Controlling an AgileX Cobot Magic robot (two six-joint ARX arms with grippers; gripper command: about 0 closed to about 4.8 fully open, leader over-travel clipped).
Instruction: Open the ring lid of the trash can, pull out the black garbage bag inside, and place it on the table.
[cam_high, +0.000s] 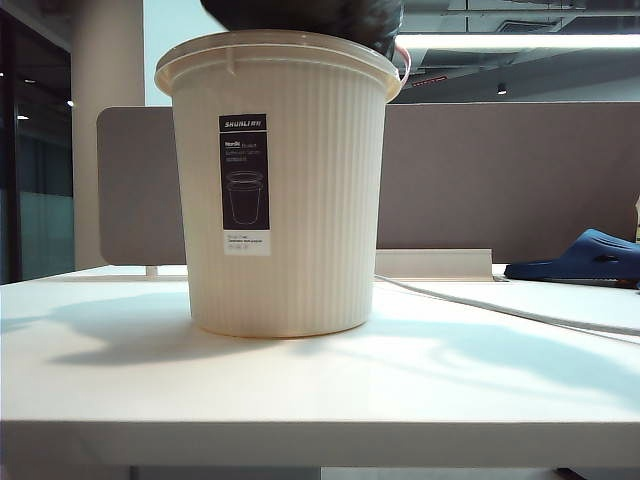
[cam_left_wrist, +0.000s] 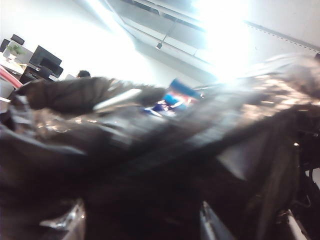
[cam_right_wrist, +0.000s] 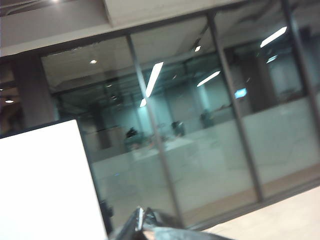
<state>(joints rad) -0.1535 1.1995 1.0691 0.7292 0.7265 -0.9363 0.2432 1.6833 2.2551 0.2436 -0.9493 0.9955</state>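
Blurred black garbage bag (cam_left_wrist: 150, 165) hides the wide left hand; right hand (cam_right_wrist: 145, 222), barely visible, pinches closed.

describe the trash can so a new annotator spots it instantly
On the white table, in front of the grey-brown partition, the trash can stands mid-table. It is cream, ribbed, tapering downward, with a tall dark label; black plastic bulges above its rim.
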